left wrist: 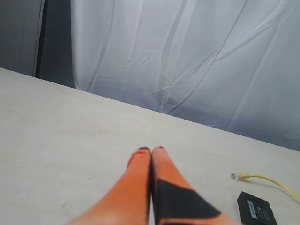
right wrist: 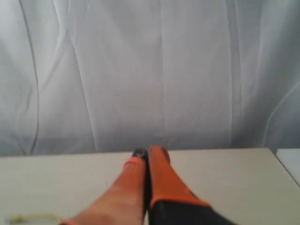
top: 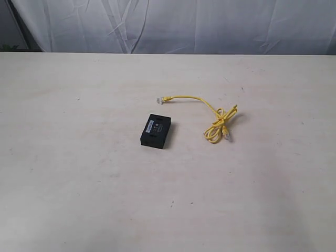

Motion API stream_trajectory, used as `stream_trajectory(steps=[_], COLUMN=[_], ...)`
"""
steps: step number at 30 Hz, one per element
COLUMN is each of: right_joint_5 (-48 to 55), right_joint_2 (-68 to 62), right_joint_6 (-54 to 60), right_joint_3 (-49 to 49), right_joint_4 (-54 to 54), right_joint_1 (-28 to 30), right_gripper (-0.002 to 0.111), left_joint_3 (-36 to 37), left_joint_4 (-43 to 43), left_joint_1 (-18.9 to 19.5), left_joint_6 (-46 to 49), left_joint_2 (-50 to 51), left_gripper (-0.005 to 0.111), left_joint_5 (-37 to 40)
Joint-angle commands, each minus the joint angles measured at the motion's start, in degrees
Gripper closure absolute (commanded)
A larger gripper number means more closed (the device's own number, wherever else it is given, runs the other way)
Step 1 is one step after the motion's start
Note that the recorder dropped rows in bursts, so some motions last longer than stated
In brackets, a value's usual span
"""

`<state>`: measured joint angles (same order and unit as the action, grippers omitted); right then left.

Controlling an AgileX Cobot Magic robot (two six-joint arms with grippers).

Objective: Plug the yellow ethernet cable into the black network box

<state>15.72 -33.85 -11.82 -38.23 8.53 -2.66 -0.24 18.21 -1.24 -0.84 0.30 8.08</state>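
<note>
Box (top: 157,130) beside yellow cable (top: 210,107), apart from both jaws (tips together).

One yellow ethernet cable (top: 219,125), one looped bundle in it. Two clear plugs: free-end plug (top: 159,100), bundle-end plug (top: 227,136). One black network box (top: 156,131), one pale label (top: 150,125) on top. One counter (top: 79,173). One white curtain (top: 184,26) past the counter's far edge. Two pairs of orange jaws, one per arm.
</note>
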Motion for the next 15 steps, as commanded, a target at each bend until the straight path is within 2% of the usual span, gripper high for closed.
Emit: stream_trajectory(steps=[1, 5, 10, 15], right_joint_5=[12.84, 20.75, 24.72, 26.48], right_joint_2=[-9.61, -17.57, -27.18, -36.76], right_joint_6=[16.23, 29.07, 41.88, 45.92], right_joint_3=[-6.85, -11.96, -16.29, -21.16], right_joint_4=[-6.55, -16.39, -30.48, -35.02], right_joint_1=[0.20, 0.20, 0.20, 0.08], right_gripper=[0.108, 0.108, 0.108, 0.108], left_joint_3=[0.24, 0.24, 0.24, 0.24], left_joint_4=[0.41, 0.31, 0.19, 0.21], left_joint_1=[0.12, 0.12, 0.12, 0.12], left_joint_6=[-0.26, -0.26, -0.26, -0.26], left_joint_2=[-0.30, -0.30, -0.30, -0.30], left_gripper=[0.107, 0.107, 0.107, 0.107], left_joint_5=[-0.77, -0.78, -0.67, -0.55])
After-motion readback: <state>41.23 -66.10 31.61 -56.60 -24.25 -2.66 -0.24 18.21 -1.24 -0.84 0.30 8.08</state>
